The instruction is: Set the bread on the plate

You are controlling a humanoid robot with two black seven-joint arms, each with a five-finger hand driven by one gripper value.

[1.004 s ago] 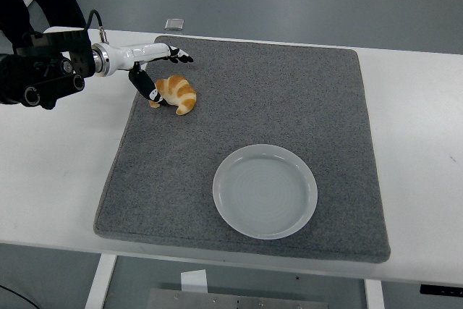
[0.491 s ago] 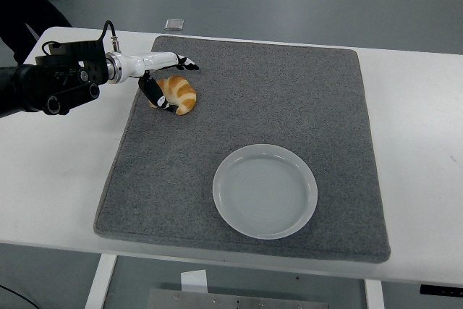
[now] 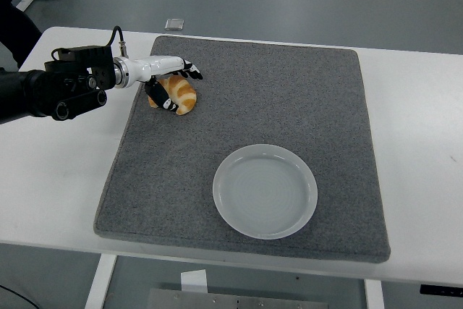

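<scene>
Left hand (image 3: 171,81) cupped over golden-brown striped bread roll (image 3: 179,94) on grey felt mat (image 3: 289,106), fingers apart, not clamped. Close evenly before lifting. Round white plate (image 3: 265,191) well apart, lower right of hand.

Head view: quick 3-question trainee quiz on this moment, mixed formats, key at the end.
1. True or false: the bread already lies on the plate.
2. Which hand is at the bread? A) left B) right C) both
3. Fill in: bread and plate both sit on the grey ____.

Key:
1. False. The bread lies at the mat's far left corner area, apart from the plate, which has nothing on it.
2. A. The left hand reaches over the bread, fingers spread around it, not visibly closed on it; no right hand is in view.
3. mat
</scene>
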